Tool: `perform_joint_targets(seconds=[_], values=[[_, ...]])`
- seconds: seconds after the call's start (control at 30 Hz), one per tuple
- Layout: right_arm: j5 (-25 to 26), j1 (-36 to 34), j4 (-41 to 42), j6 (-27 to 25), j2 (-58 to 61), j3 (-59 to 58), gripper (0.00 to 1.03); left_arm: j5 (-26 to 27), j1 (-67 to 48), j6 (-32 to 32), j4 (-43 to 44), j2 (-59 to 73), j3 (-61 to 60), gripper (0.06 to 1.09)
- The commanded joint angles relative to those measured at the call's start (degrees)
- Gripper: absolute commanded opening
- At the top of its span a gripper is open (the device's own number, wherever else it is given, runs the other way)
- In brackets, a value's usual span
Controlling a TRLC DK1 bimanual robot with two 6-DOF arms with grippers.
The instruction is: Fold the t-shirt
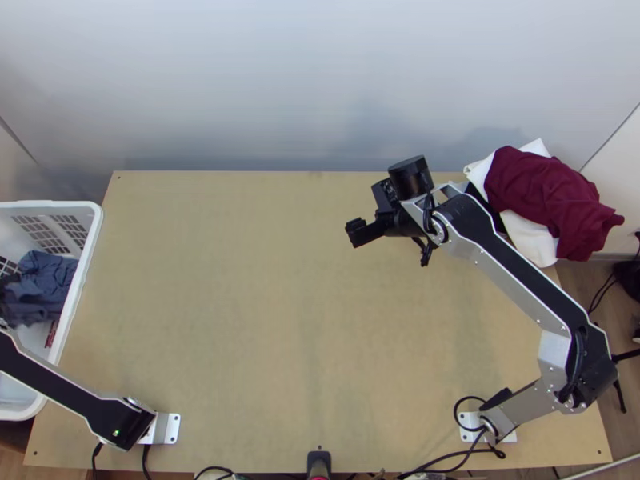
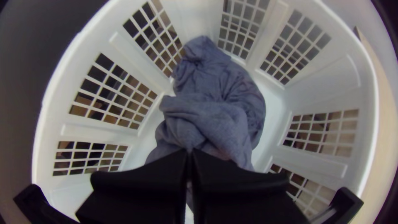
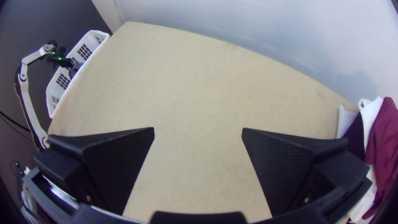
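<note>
The left jaws are pinching the bunched grey-blue t-shirt [image 2: 211, 112] inside the white basket [image 2: 374, 103], presumably for lifting it out. Above the desk [image 1: 240, 320], the right jaws are standing wide apart, perhaps for helping to spread it.

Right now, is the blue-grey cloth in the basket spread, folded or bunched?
Bunched: the blue-grey cloth lies heaped inside the white basket, with uneven creases running across it.

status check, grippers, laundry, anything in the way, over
Left gripper shut on blue-grey cloth, bunched in white basket. Right gripper open, empty, above table. Clothes pile at far right corner, off to the side.
</note>
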Motion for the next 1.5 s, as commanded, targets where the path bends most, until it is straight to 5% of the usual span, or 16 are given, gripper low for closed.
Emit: perform_joint_targets(seconds=[0.0,0.27,0.67,1.0,1.47], values=[[-0.02,0.45,0.01,-0.44,-0.12,0.91,0.98,3.84,-2.35,-3.42,-7.07,-11.54,1.62,0.09],[-0.02,0.36,0.01,-0.44,-0.74,1.61,0.98,5.77,-7.71,-8.96,-20.08,-17.78,14.72,0.1],[-0.02,-0.69,0.36,-0.79,-3.2,0.12,0.98,5.68,-17.91,-13.0,-14.8,-31.67,16.12,0.1],[0.06,-2.19,2.29,-0.61,-6.28,-3.05,0.98,1.55,-23.27,-23.9,8.05,-40.54,16.39,0.1],[-0.02,-4.47,6.77,-0.09,-12.78,-12.1,0.98,-5.04,-36.71,-23.81,27.91,-50.21,16.39,0.1]])
